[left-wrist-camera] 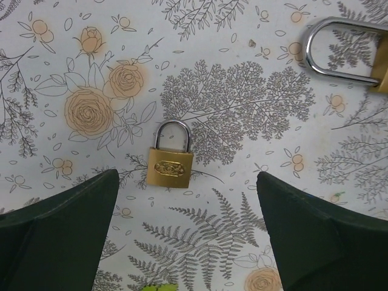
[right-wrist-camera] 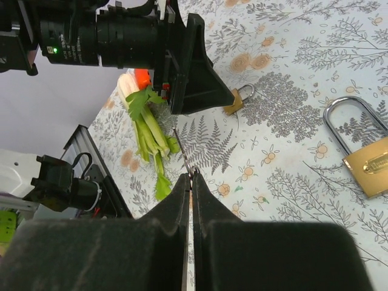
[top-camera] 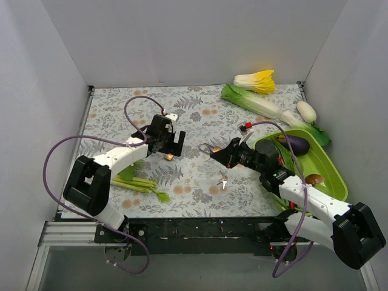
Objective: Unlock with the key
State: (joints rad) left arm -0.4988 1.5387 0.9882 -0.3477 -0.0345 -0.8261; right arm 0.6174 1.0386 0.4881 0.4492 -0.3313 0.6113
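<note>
My right gripper [top-camera: 213, 156] [right-wrist-camera: 191, 177] is shut on a thin silver key [right-wrist-camera: 183, 151]; its blade sticks out past the fingertips, and a small ring sits at the tips. The brass padlock with a silver shackle [right-wrist-camera: 368, 162] lies flat on the floral mat just beyond this gripper [top-camera: 209, 148] and shows in the left wrist view's top right corner [left-wrist-camera: 342, 51]. My left gripper [top-camera: 165, 144] [left-wrist-camera: 187, 182] is open and empty above the smaller brass padlock [left-wrist-camera: 171, 167] [top-camera: 170, 157] [right-wrist-camera: 235, 104]. Another small silver key piece [top-camera: 223, 180] lies on the mat.
A green tray [top-camera: 330, 167] with an eggplant [top-camera: 295, 143] and a mushroom [top-camera: 314, 179] sits right. Cabbages [top-camera: 250, 100] [top-camera: 257, 80] and a white radish [top-camera: 306, 111] lie at the back right. Celery [top-camera: 138, 182] lies near the left arm. White walls surround the mat.
</note>
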